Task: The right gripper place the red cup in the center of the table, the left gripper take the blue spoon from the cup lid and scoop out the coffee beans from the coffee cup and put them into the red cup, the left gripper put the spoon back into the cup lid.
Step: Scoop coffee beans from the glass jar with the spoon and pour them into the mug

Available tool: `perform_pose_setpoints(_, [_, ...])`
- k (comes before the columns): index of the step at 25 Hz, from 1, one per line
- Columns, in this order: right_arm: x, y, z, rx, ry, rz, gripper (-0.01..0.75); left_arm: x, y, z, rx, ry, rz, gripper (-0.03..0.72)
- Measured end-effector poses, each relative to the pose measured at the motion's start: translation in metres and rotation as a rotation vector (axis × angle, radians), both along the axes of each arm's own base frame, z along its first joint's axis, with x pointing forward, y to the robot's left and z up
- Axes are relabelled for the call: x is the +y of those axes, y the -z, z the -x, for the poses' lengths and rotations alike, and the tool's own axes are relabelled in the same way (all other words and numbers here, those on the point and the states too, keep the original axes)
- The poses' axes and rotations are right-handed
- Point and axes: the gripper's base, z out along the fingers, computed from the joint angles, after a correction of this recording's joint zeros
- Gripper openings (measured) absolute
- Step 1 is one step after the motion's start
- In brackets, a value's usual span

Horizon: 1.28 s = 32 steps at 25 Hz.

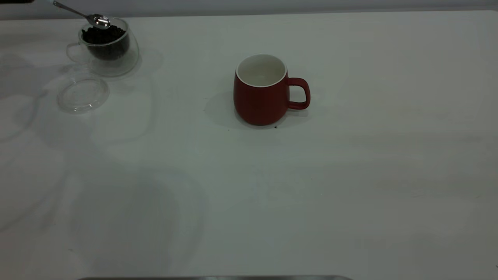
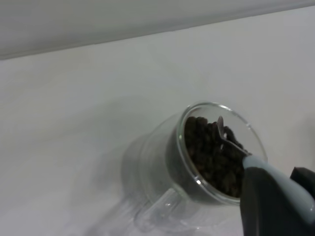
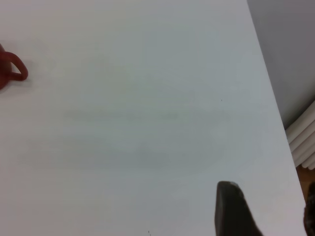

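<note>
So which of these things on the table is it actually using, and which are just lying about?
In use:
- spoon, held by the left gripper, its bowl over the beans
- coffee beans in the glass cup
- red cup, mid-table, looks empty
- clear lid, bare, beside the glass cup

Lying about:
- nothing much; a dark speck by the red cup
- right gripper, off to the side

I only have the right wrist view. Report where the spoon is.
Observer: The left gripper holds the blue spoon by its handle, with the bowl at the coffee beans in the coffee cup.
Operator: My right gripper hangs open over the table. Check the red cup; I see only its handle.
Observer: The red cup stands upright mid-table, with no beans showing inside.
Operator: Now the lid.
Observer: The cup lid lies flat beside the coffee cup, with nothing on it.
</note>
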Motion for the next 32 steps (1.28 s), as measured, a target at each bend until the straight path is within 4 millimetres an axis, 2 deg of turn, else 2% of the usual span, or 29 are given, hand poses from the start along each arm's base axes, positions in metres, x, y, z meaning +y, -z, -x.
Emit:
perform_pose_setpoints(8, [0.000, 0.000, 0.000, 0.000, 0.000, 0.000, 0.384, -0.001, 0.018, -0.002, 0.016, -0.017, -0.008, 0.127])
perform_pose_setpoints(14, [0.000, 0.000, 0.000, 0.000, 0.000, 0.000, 0.384, -0.010, 0.034, -0.001, 0.089, -0.030, 0.070, 0.127])
perform_pose_setpoints(18, [0.000, 0.000, 0.000, 0.000, 0.000, 0.000, 0.384, -0.009, 0.034, -0.001, 0.165, -0.087, 0.128, 0.127])
perform_pose_setpoints(26, [0.000, 0.000, 0.000, 0.000, 0.000, 0.000, 0.384, 0.007, 0.036, 0.000, 0.325, -0.280, 0.236, 0.127])
perform_pose_setpoints(32, [0.000, 0.000, 0.000, 0.000, 0.000, 0.000, 0.384, 0.008, 0.036, 0.000, 0.386, -0.331, 0.287, 0.127])
